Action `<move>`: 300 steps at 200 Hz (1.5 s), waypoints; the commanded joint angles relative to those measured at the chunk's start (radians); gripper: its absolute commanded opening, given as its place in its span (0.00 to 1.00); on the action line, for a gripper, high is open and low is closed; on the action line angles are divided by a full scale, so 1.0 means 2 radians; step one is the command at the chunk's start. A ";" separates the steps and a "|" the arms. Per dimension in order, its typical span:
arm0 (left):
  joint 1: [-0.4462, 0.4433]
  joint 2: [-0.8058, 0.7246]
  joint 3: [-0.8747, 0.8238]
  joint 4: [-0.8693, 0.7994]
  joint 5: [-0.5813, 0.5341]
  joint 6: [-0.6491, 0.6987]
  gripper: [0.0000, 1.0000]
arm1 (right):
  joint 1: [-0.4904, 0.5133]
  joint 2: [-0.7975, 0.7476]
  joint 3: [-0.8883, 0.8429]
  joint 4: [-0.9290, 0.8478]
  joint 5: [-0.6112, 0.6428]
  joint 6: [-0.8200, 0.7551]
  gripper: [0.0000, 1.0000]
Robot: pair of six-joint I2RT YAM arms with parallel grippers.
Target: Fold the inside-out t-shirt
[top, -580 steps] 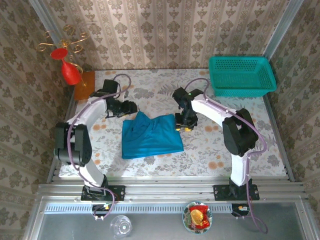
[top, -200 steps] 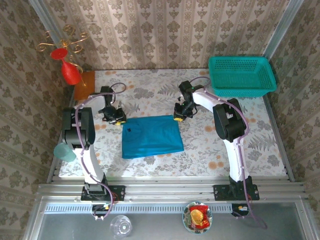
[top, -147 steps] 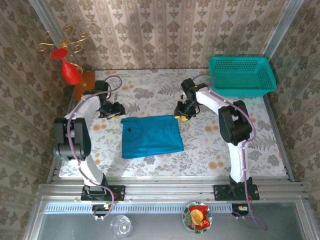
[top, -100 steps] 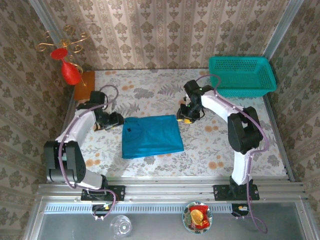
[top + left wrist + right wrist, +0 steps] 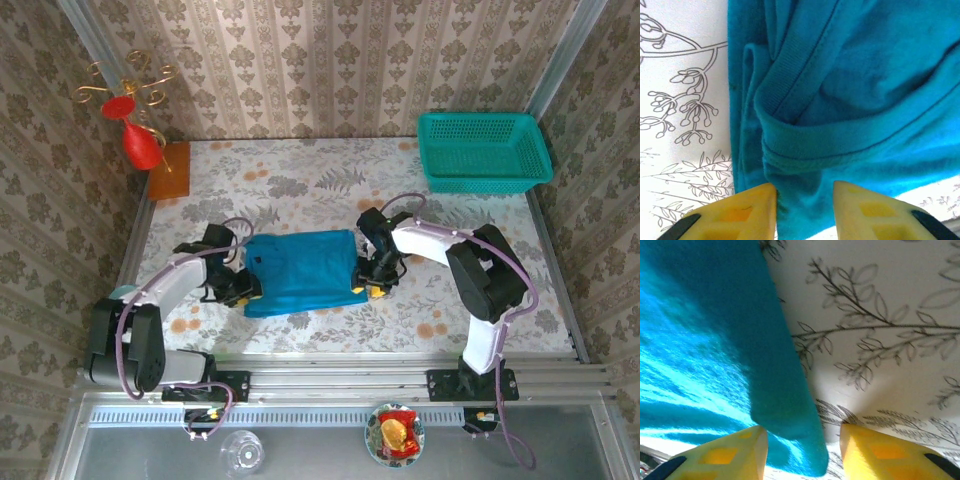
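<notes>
The inside-out t-shirt (image 5: pixel 300 268) lies as a flat blue rectangle in the middle of the floral table (image 5: pixel 440 300). My left gripper (image 5: pixel 245 291) is at its near left corner. In the left wrist view the yellow fingers (image 5: pixel 747 212) straddle the t-shirt (image 5: pixel 850 90) just below the ribbed collar band; the left gripper (image 5: pixel 805 205) is still closing on it. My right gripper (image 5: pixel 373 287) is at the near right corner. In the right wrist view the right gripper (image 5: pixel 802 450) stands open astride the t-shirt (image 5: pixel 705 350) edge, with bare table beside its right finger (image 5: pixel 880 452).
A teal mesh basket (image 5: pixel 483 150) stands at the back right. An orange block (image 5: pixel 168 170) and a red glass (image 5: pixel 140 145) sit at the back left. Bare table surrounds the shirt on all sides.
Both grippers have come from the shirt's far corners down to its near corners. The right jaws are about as open as before and now closing; the left have narrowed and are still closing. The shirt lies flat as before.
</notes>
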 commanded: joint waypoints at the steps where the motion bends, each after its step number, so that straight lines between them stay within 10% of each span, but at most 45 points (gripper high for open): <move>1: -0.012 -0.002 0.002 -0.002 -0.028 -0.011 0.22 | 0.005 0.013 0.000 0.025 -0.021 0.009 0.39; 26: -0.023 -0.034 0.007 -0.024 -0.047 -0.031 0.00 | 0.005 0.017 -0.002 0.020 -0.009 0.011 0.20; 94: -0.034 -0.119 -0.067 -0.030 -0.097 -0.151 0.00 | 0.005 0.019 -0.012 0.004 0.023 0.015 0.06; 144: -0.017 -0.053 -0.102 0.019 -0.097 -0.148 0.00 | 0.005 0.022 -0.019 0.009 0.030 0.022 0.11; 228: 0.039 -0.070 0.030 -0.054 -0.115 -0.052 0.33 | 0.006 -0.034 0.024 -0.053 0.050 -0.009 0.37; 300: 0.035 0.089 0.177 0.026 -0.033 -0.016 0.17 | 0.006 0.059 0.195 -0.054 0.002 -0.051 0.33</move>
